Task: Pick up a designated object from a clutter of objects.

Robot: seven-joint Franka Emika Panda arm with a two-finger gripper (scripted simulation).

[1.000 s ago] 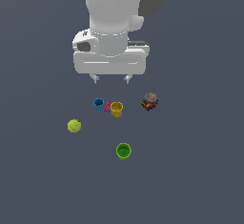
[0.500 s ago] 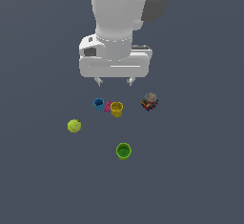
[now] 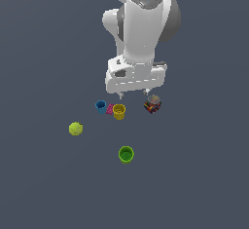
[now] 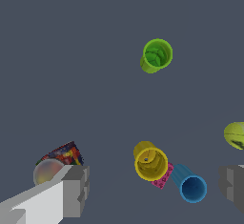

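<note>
In the exterior view the gripper [image 3: 134, 95] hangs empty between the yellow cup [image 3: 119, 111] and the multicoloured block [image 3: 152, 104], while the wrist view shows one of the spread fingers [image 4: 71, 189] overlapping that block, so descending risks knocking it aside.

A flat floor [image 3: 39, 189] of dark slate grey fills the exterior view from edge to edge. Its tone is even and matte. In the wrist view the same floor [image 4: 71, 51] forms the whole background, plain grey, slightly paler toward one corner.
</note>
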